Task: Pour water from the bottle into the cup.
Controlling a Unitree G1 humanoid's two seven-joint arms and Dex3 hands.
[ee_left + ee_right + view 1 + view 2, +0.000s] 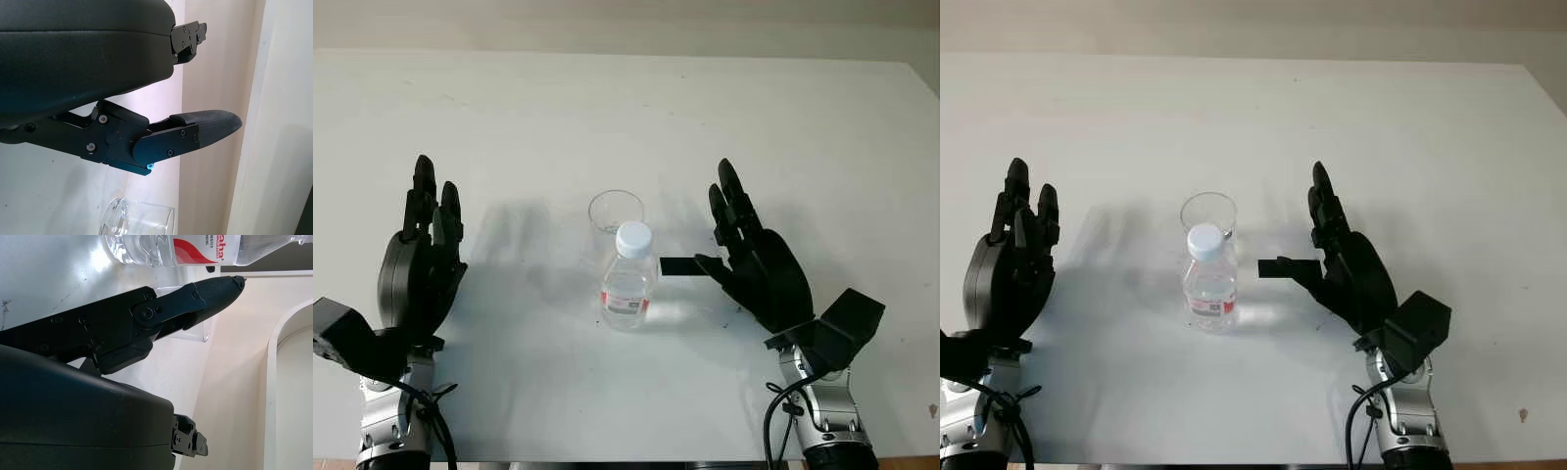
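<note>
A clear plastic bottle (629, 284) with a white cap and a red-and-white label stands upright at the middle of the white table (626, 117). Just behind it stands an empty clear cup (616, 213). My right hand (744, 257) is open just to the right of the bottle, and a flat black block by its thumb points at the bottle with a small gap between them. In the right wrist view the bottle (195, 248) lies beyond the thumb (195, 298). My left hand (423, 257) is open at the table's left, well apart from both. The cup (138, 223) appears in the left wrist view.
The white table stretches wide behind and to both sides of the bottle and cup. Its far edge meets a pale wall (626, 24). A few faint dark specks mark the tabletop near the right hand.
</note>
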